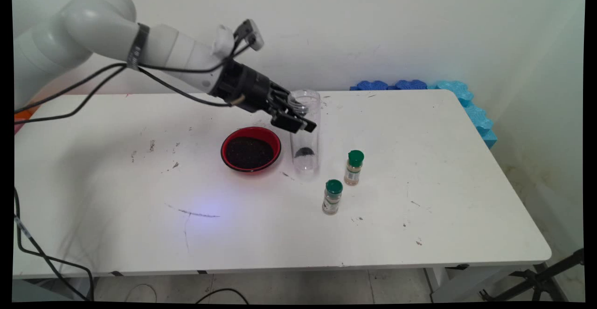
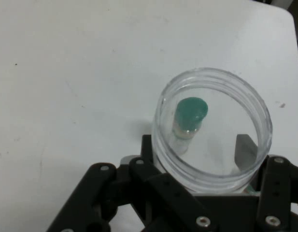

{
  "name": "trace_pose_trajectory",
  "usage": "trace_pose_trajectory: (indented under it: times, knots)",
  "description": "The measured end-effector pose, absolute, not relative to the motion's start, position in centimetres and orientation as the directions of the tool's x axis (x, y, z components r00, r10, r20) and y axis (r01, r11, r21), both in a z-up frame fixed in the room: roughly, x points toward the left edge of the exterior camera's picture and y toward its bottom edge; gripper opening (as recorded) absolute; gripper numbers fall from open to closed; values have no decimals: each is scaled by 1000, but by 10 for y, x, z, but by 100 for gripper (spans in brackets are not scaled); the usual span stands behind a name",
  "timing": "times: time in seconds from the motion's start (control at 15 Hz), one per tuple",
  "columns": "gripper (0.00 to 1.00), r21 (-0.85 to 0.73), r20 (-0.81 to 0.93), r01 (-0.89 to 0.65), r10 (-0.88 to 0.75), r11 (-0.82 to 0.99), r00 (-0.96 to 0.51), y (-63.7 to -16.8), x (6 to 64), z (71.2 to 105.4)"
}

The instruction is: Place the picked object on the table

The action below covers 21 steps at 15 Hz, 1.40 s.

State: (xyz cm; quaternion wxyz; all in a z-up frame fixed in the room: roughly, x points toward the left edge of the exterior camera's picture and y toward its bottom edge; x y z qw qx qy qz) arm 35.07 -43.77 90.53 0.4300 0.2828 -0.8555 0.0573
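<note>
Taking the clear jar (image 1: 304, 132) as the landmark, nearest to the camera stand two small spice bottles with green caps: one bottle (image 1: 332, 197) in front of the jar and a little to its right, the other bottle (image 1: 354, 167) just behind that one and further right, both upright and apart from the jar. The jar itself is a tall transparent cylinder, held upright above the white table (image 1: 419, 169), its long axis vertical, open mouth up, with a small dark reflection near its bottom. The gripper (image 1: 298, 119) comes from the jar's left and upper left, tilted downward, and its fingers are closed around the jar's upper part, near the rim; in the hand view the jar (image 2: 214, 128) fills the space between the two fingers and one pad (image 2: 245, 150) shows through the clear wall. Just beside the jar, on its left, sits a red bowl (image 1: 251, 148) holding dark grains. Far behind the jar, along the table's back right edge, lie blue foam pieces (image 1: 459, 92) against the wall.
</note>
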Motion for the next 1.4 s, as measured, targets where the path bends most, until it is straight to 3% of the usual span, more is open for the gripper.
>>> trace_pose_trajectory:
  times: [0.67, 1.27, 1.33, 1.4]
  knots:
    - [0, 92, 754, -532, -408, 841, -514, -434, 320, 860]
    - [0, 86, 751, -544, -414, 834, -515, -433, 313, 839]
    - [100, 87, 751, -546, -414, 834, -513, -433, 313, 838]
    - [100, 87, 752, -547, -415, 833, -512, -433, 313, 837]
